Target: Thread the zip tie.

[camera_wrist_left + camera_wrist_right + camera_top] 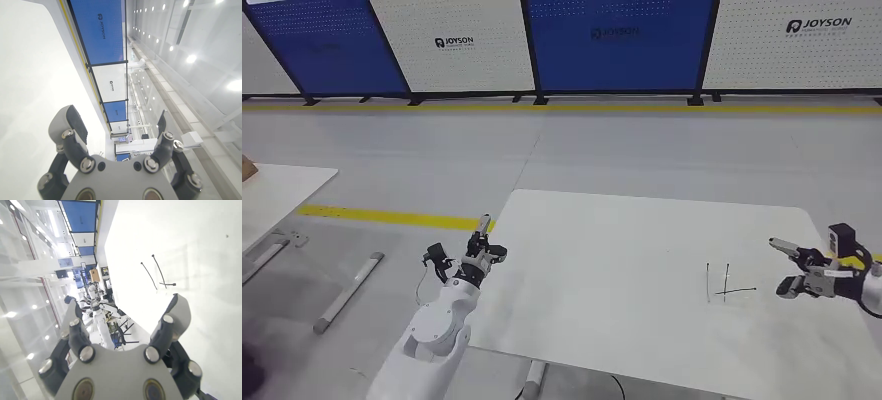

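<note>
Three thin black zip ties (pixel 725 283) lie on the white table (pixel 622 290) toward its right side; two run side by side and a shorter one crosses the near end of the right one. In the right wrist view the zip ties (pixel 157 271) lie just beyond my fingertips. My right gripper (pixel 783 265) hovers at the table's right edge, open and empty, a short way right of the ties. My left gripper (pixel 487 238) stands at the table's left edge, far from the ties, open with nothing between its fingers (pixel 76 121).
The table's left edge (pixel 62 56) runs beside my left gripper. Beyond the table lie grey floor, a yellow floor line (pixel 392 217) and blue and white partition panels (pixel 622 45). Another white table (pixel 277 195) stands at far left.
</note>
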Controlling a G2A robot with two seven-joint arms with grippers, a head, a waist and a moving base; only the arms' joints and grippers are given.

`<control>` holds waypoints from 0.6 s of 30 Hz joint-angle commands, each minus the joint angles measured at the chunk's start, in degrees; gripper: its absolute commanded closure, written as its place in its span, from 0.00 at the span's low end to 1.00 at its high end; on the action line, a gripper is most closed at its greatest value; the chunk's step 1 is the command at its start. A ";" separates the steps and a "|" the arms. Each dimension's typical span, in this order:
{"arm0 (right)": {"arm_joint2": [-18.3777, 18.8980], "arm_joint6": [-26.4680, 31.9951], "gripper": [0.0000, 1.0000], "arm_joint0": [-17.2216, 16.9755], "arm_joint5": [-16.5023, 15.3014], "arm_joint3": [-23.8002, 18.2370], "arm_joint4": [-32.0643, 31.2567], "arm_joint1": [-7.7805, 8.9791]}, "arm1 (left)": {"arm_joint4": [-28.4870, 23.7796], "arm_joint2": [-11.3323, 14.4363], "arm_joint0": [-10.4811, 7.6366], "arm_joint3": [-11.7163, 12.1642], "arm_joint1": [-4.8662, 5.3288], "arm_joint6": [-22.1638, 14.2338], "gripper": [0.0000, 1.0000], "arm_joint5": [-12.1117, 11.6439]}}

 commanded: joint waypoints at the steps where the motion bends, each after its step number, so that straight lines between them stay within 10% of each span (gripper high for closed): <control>1: -1.46 -0.21 0.00 1.00 0.47 3.28 -0.14 -0.14 | 0.00 0.00 0.00 0.00 0.00 0.00 0.00 0.00; 18: -3.31 -0.06 0.00 2.08 -1.27 4.65 -0.03 -0.43 | 0.00 0.00 0.00 0.00 0.00 0.00 0.00 0.00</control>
